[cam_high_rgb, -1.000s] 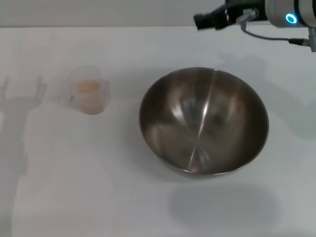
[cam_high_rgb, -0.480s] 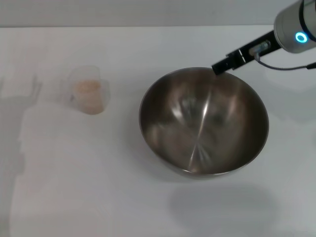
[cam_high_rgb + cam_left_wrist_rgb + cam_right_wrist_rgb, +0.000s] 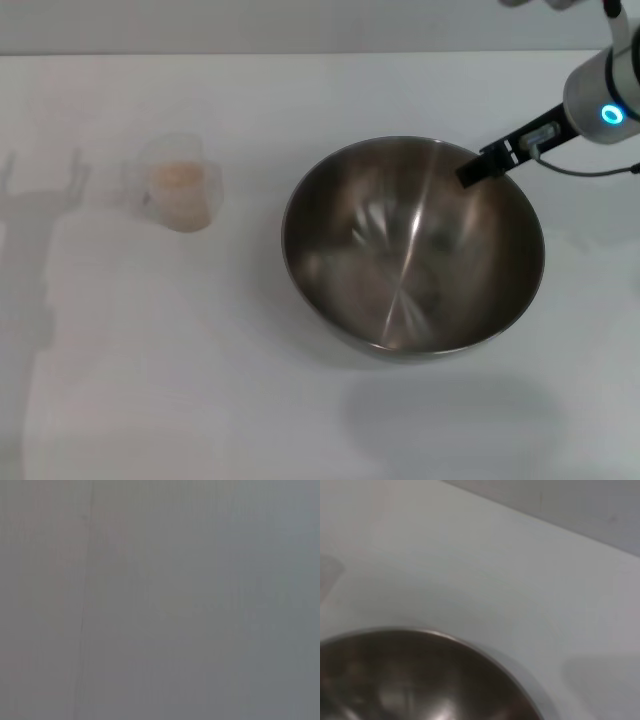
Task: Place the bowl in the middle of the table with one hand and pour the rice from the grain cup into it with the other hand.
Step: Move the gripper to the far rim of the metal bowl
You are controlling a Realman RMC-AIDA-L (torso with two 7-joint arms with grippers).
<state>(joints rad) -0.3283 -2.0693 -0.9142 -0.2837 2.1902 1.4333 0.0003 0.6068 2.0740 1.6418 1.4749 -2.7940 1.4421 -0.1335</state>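
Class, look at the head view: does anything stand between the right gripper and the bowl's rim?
Nothing visible does. The right gripper hangs at the far right rim of the bowl; the cup stands apart on the left.

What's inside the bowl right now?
The bowl holds no rice, only bare steel and reflections. The right gripper is over its far rim. The rice sits in the cup.

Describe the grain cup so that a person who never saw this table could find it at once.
On the white table, look to the left of the large steel bowl. The grain cup stands there alone, apart from the bowl. It is small and clear, and pale rice shows inside it.
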